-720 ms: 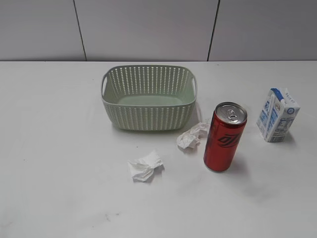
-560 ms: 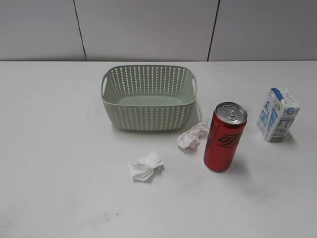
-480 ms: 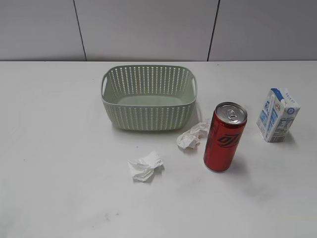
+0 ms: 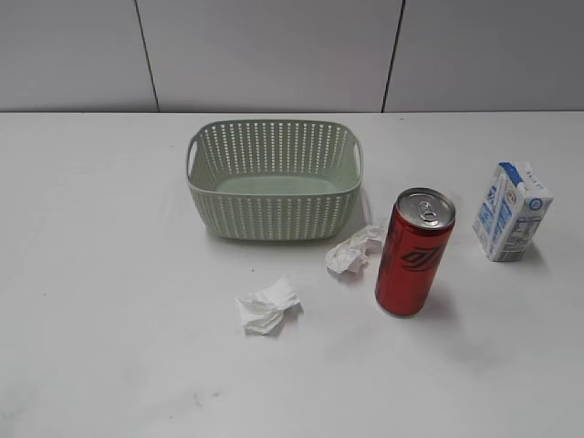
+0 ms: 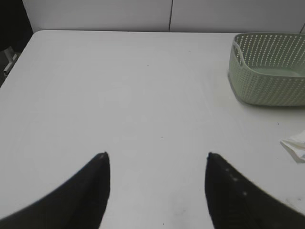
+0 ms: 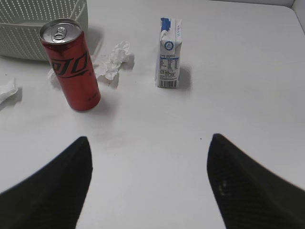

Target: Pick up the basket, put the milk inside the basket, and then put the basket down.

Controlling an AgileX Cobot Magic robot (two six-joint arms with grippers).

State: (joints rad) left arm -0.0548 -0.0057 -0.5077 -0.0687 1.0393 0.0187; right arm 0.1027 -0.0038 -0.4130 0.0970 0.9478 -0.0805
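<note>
Both grippers, left (image 5: 155, 191) and right (image 6: 148, 183), spread empty; basket (image 4: 274, 179) near far edge looks light, stiff, grab handle; milk (image 4: 511, 212) right edge, light, crushable.

Left gripper (image 5: 156, 164): two matte black, curved, pointed fingers. Right gripper (image 6: 149, 148): same black tapered fingers, faint speckles.

The basket (image 5: 267, 71) is cut off by the right edge in the left wrist view and by the top edge in the right wrist view; a crumpled tissue (image 5: 296, 144) is clipped at the right edge; the milk (image 6: 169, 53) carton's print is too small to read
</note>
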